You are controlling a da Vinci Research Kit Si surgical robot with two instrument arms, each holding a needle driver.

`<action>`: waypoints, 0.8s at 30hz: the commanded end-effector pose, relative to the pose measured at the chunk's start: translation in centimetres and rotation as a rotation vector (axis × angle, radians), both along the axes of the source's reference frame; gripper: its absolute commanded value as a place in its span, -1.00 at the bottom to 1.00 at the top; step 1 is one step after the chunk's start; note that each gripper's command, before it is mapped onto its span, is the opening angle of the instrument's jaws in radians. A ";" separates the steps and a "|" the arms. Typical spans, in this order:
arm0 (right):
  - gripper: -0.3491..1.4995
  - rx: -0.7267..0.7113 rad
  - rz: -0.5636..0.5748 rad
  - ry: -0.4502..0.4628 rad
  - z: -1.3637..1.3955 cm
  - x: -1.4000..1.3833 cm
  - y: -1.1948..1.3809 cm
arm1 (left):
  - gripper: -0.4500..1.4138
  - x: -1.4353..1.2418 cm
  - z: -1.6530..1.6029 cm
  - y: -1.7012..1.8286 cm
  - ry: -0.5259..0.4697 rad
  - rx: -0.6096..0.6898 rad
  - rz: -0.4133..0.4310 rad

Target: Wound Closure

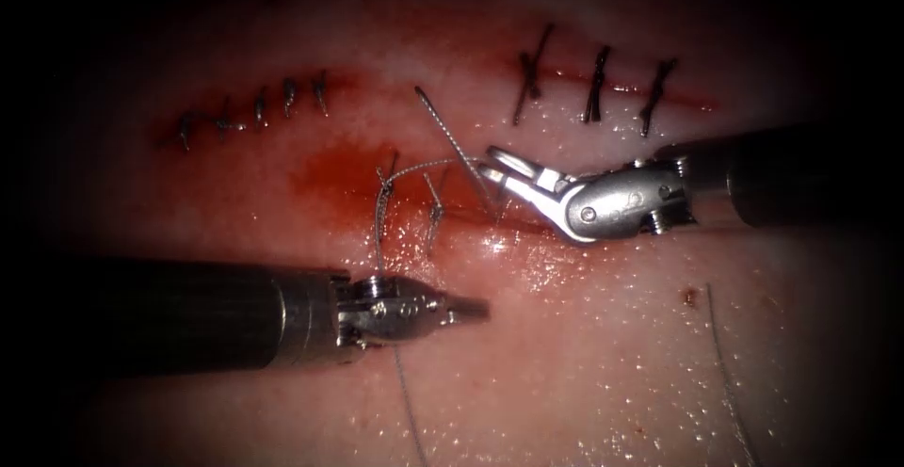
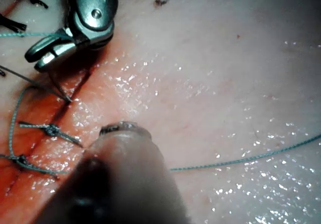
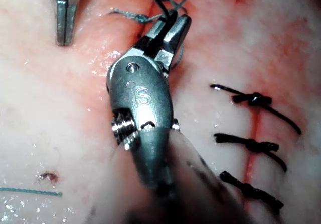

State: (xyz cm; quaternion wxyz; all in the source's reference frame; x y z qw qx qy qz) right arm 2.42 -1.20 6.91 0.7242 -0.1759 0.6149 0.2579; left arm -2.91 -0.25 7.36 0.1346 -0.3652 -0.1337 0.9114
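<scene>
The cut runs across the tissue, wet with red fluid. Two greenish stitches cross its left part. My right tool comes in from the right and is shut on the thin dark needle, whose point enters the tissue at the cut's edge. The same grip appears in the right wrist view, jaws closed around the needle. My left tool lies below the cut, shut, with nothing seen between its jaws. Thread runs from the left stitch down past its wrist.
Two other closed cuts with dark stitches lie farther back, one at upper left and one at upper right. A stiff thread tail sticks up beside the right tool. Loose thread lies on the tissue at lower right.
</scene>
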 end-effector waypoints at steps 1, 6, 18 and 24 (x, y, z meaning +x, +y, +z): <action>-1.00 0.009 -0.001 0.004 0.06 0.07 -0.05 | -0.48 -0.03 0.06 -0.06 0.000 0.006 0.000; -1.00 0.037 0.001 0.015 0.08 0.05 -0.01 | -0.48 0.00 0.08 -0.08 -0.002 0.004 0.005; -1.00 0.209 -0.020 0.117 0.14 -0.01 0.08 | -0.48 0.02 0.21 -0.24 0.012 -0.004 0.019; -1.00 0.270 0.011 0.126 0.18 -0.02 0.12 | -0.48 0.02 0.22 -0.25 0.010 -0.003 0.021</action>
